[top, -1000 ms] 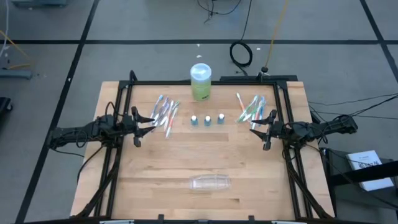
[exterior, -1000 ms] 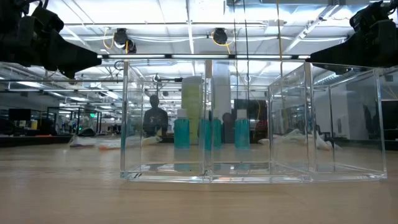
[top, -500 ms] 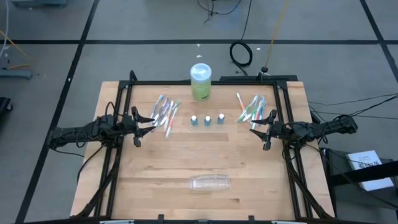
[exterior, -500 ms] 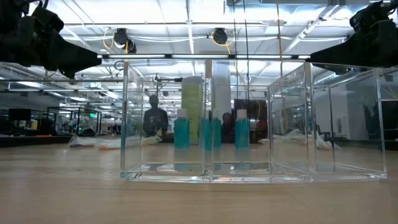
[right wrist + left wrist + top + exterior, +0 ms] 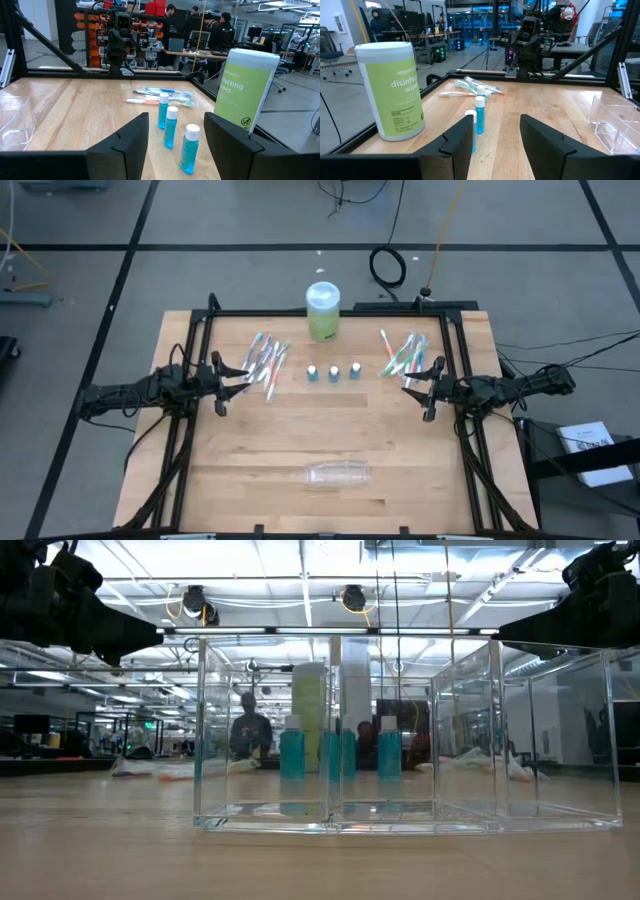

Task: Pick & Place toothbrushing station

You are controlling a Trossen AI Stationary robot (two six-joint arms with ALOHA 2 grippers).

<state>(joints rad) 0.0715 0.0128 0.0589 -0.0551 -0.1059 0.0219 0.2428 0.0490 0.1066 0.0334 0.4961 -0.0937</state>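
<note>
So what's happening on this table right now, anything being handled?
Nothing is held yet. The left tool and right tool hover open at the table's two sides. Two piles of toothbrushes, one on the left and one on the right, lie untouched. Three small blue bottles stand in a row between them, a green wipes canister behind. The clear organizer sits empty near the front edge.

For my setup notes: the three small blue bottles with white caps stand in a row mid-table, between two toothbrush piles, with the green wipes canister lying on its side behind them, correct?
Nearly: the green wipes canister stands upright, as the left wrist view shows. The three small blue bottles with white caps do stand between the two toothbrush piles.
</note>
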